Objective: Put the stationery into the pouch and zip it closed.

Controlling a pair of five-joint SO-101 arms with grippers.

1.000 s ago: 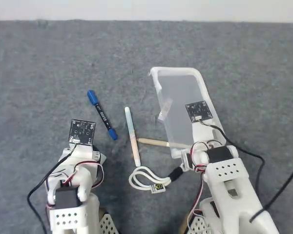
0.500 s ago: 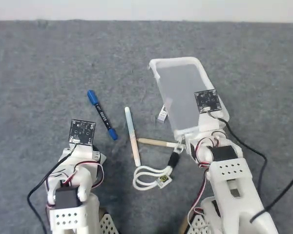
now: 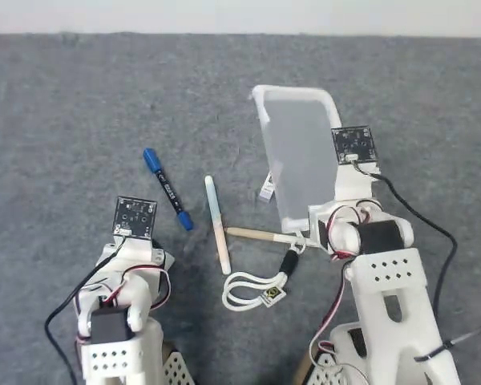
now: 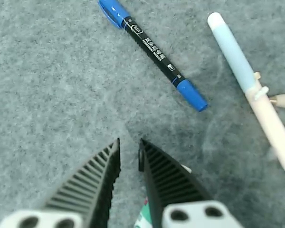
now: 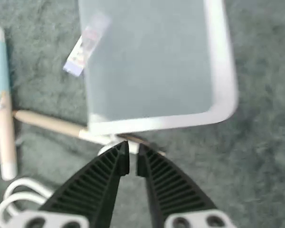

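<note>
A translucent pouch (image 3: 301, 152) with a white rim lies right of centre. My right gripper (image 3: 305, 237) sits at the pouch's near edge, nearly shut just short of the rim (image 5: 133, 124). In the right wrist view its tips (image 5: 132, 149) pinch nothing. A wooden pencil (image 3: 260, 235) pokes out from under that edge. Left of the pencil lie a light-blue and cream pen (image 3: 217, 224) and a blue marker (image 3: 167, 188). My left gripper (image 4: 129, 145) hovers over bare mat just short of the marker (image 4: 154, 50), fingers nearly together and holding nothing.
A coiled white cable (image 3: 252, 290) with a black plug lies between the two arms, near the right arm's base. A small paper tag (image 3: 267, 188) hangs off the pouch's left side. Grey mat (image 3: 80, 104) stretches open to the left and at the back.
The right arm has shifted toward the back and dragged the pouch's near end with it, so the pouch now lies straighter. The cable slid a little. The left arm stayed still.
</note>
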